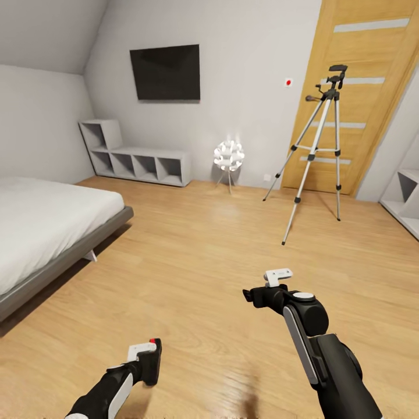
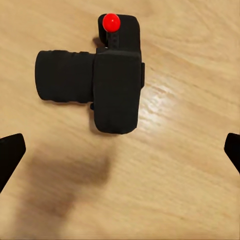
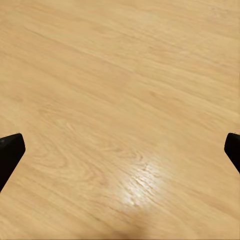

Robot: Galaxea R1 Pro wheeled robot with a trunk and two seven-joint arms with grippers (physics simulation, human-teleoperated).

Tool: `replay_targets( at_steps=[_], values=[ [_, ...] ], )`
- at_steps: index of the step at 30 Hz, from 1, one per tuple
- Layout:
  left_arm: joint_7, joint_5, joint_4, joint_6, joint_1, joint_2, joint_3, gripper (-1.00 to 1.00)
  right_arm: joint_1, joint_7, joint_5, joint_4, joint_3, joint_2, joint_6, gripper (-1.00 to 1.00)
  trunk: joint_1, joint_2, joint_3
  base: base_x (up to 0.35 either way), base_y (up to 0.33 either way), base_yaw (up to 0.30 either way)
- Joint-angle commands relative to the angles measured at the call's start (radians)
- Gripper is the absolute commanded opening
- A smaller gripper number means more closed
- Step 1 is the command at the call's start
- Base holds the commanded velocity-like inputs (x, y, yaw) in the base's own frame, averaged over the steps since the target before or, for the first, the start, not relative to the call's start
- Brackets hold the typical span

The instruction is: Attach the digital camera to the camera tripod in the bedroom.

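Observation:
The digital camera (image 2: 107, 82), a small matte-black body with a lens barrel and a red dot on top, lies on the light wood floor. In the head view it is a dark shape (image 1: 152, 362) just past my left wrist at the lower left. My left gripper (image 2: 120, 150) hovers over it, open wide, fingertips (image 2: 11, 152) clear of the body. The camera tripod (image 1: 325, 145) stands at the far right before the wooden door, silver legs spread and its black head bare. My right gripper (image 3: 120, 150) is open above bare floor, and its arm end (image 1: 256, 294) shows at lower centre-right.
A grey platform bed (image 1: 58, 259) fills the left side. White cube shelves (image 1: 139, 164) and a wall TV (image 1: 166, 73) line the back wall, with a white ball lamp (image 1: 228, 156) beside them. More white shelving (image 1: 407, 198) stands at the right edge.

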Motion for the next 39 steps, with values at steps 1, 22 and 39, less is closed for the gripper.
replay_targets(
  at_steps=[1,22,39],
  values=[
    [0.006,0.01,-0.002,0.008,-0.004,0.0,-0.001,1.0,-0.001,0.002,-0.001,-0.001,0.0,0.0,0.004,1.0,0.0,-0.001,-0.005,0.0,0.0,0.0],
    [0.017,-0.007,-0.002,0.078,-0.102,-0.007,-0.001,1.0,-0.001,0.002,-0.001,-0.001,-0.001,0.0,0.006,1.0,0.01,-0.006,-0.086,0.0,0.0,0.0],
    [0.023,-0.052,-0.003,0.073,-0.115,-0.013,0.0,1.0,-0.001,0.002,-0.001,-0.001,-0.004,-0.001,0.006,1.0,0.017,-0.01,-0.152,0.0,0.0,0.0]
  ],
)
